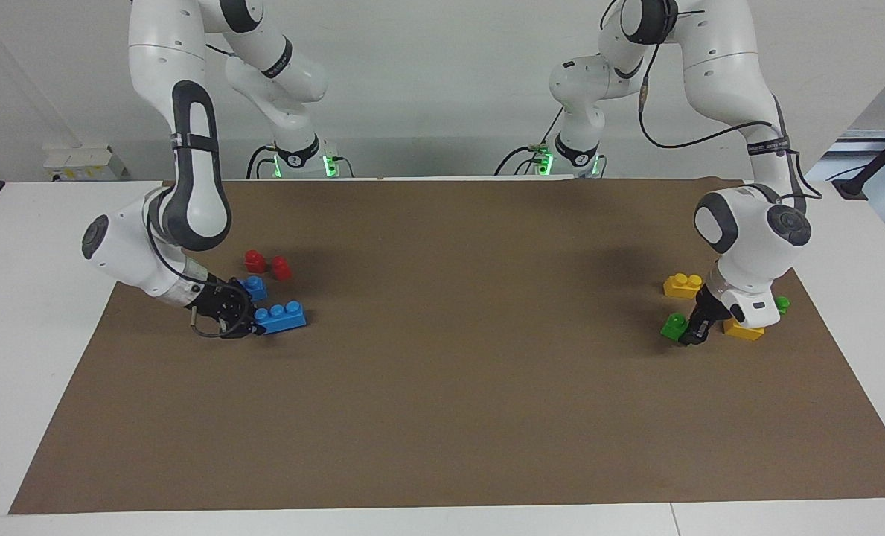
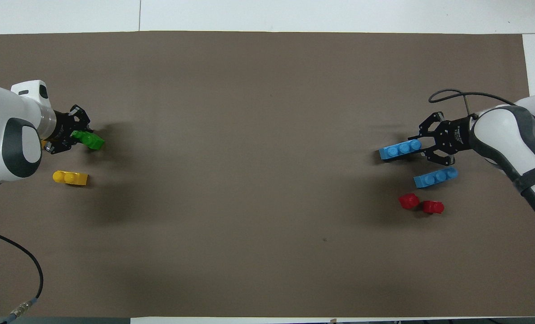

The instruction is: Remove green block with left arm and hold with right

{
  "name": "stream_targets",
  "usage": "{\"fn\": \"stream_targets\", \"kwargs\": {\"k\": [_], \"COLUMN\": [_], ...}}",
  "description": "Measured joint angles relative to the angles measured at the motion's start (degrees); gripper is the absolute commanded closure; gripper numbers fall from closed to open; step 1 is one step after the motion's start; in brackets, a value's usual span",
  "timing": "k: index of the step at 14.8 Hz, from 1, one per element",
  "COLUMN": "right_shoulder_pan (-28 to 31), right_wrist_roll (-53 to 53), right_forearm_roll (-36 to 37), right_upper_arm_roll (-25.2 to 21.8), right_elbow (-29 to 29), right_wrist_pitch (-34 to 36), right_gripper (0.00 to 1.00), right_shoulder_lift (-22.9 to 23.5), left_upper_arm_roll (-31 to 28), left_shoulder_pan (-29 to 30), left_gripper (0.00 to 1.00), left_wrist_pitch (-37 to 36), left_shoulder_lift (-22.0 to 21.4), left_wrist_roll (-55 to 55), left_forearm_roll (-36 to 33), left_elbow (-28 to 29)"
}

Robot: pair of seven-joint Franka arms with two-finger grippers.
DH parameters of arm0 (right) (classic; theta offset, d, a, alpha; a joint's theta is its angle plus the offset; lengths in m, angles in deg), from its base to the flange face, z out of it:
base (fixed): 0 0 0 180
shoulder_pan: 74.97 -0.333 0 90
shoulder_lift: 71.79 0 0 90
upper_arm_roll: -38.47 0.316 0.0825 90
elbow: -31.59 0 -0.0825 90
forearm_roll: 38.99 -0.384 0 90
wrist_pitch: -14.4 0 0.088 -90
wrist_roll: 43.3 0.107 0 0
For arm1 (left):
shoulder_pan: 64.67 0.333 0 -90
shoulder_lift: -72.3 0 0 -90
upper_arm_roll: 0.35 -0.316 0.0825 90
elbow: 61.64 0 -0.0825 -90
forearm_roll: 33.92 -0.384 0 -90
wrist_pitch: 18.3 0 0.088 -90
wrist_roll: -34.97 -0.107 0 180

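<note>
Fingers first: the left arm's fingers (image 1: 694, 333) are pinched on the green block (image 1: 673, 325), way out at the right side of the facing view, down low at the surface (image 1: 457, 417). I can't tell if the block touches it. The right arm's fingers (image 1: 241, 326) are clamped on a blue brick (image 1: 280, 316) at the left side of that same view, also low.

What matters most, I think: from overhead, the green block pokes out of the left fingers toward the middle of the frame, long axis roughly across the frame and tipped a bit downward. So its free end points at the right arm, but the two arms are well apart, with bare brown mat (image 2: 258, 135) between them. The left arm is obviously the one that has it. The right one is busy with blue.

Clutter around the green block: a yellow brick (image 1: 682, 285) just above it in the facing view, another yellow brick (image 1: 743, 331) tucked beside the wrist, and a darker green brick (image 1: 782, 304) peeking out past it. By the right arm there's a second blue brick (image 2: 436, 177) and two red pieces (image 2: 420, 204). Nothing sits in the open middle.
</note>
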Motion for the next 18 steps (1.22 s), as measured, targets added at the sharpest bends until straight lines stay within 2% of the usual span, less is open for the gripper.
{"fn": "stream_targets", "kwargs": {"k": [9, 10, 11, 12, 14, 18], "right_shoulder_pan": [0.03, 0.03, 0.03, 0.03, 0.03, 0.04], "right_wrist_roll": [0.97, 0.98, 0.98, 0.98, 0.99, 2.34], "right_forearm_roll": [0.00, 0.00, 0.00, 0.00, 0.00, 0.00], "right_upper_arm_roll": [0.03, 0.03, 0.03, 0.03, 0.03, 0.02], "right_elbow": [-0.77, -0.78, -0.78, -0.78, -0.78, 0.31], "right_wrist_pitch": [-0.40, -0.40, -0.41, -0.43, -0.72, -0.92], "right_gripper": [1.00, 0.67, 0.37, 0.30, 0.26, 0.24], "right_shoulder_lift": [-0.04, -0.05, -0.05, -0.05, -0.05, -0.17], "left_upper_arm_roll": [0.23, 0.25, 0.29, 0.29, 0.30, 0.25], "left_shoulder_pan": [-1.85, -2.16, -2.22, -2.22, -2.22, -2.21], "left_gripper": [0.00, 0.00, 0.00, 0.00, 0.00, 0.00], "left_wrist_pitch": [0.02, -0.06, -0.29, -1.01, -5.23, -15.79], "left_shoulder_lift": [0.33, 0.11, -0.26, -0.76, -2.10, -4.88], "left_wrist_roll": [-3.09, -3.11, -3.41, -4.39, -8.14, -19.00], "left_forearm_roll": [0.00, 0.00, -0.02, -0.03, -0.03, -0.44], "left_elbow": [-0.81, -1.11, -1.39, -1.79, -3.34, -8.14]}}
